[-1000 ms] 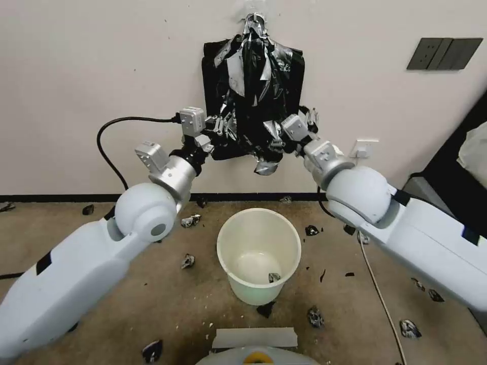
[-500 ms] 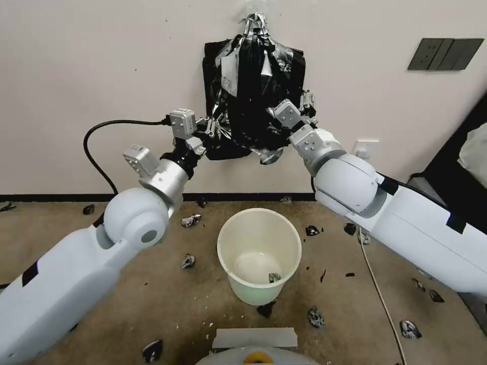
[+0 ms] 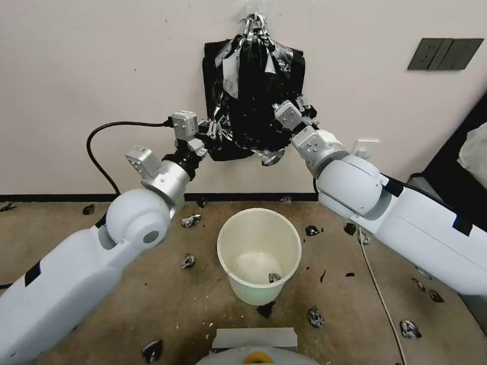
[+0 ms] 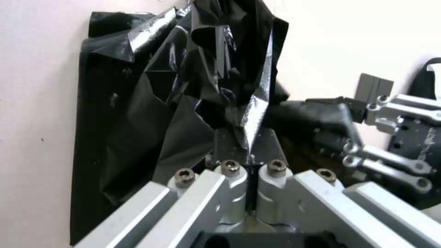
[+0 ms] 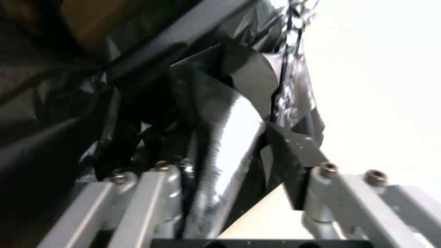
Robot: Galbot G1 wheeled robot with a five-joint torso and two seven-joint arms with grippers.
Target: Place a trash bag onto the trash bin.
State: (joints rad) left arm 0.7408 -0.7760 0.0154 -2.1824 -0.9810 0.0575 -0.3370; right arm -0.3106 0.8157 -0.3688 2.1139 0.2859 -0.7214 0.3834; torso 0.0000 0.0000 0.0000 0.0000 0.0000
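Free room and obstacles. The trash bin (image 3: 258,256) stands open-mouthed on the floor, open air directly above its rim. Higher up, the trash bag (image 3: 253,91) hangs against the wall, flanked by the left gripper (image 3: 219,129), jaws pressed together on a fold, and the right gripper (image 3: 303,110), its fingers apart around the plastic. Black scraps (image 3: 188,260) litter the floor around the bin.

Even indoor light — glare streaks on trash bag (image 3: 253,96); wrist views soft, blown-out white wall; head view edges bowed.
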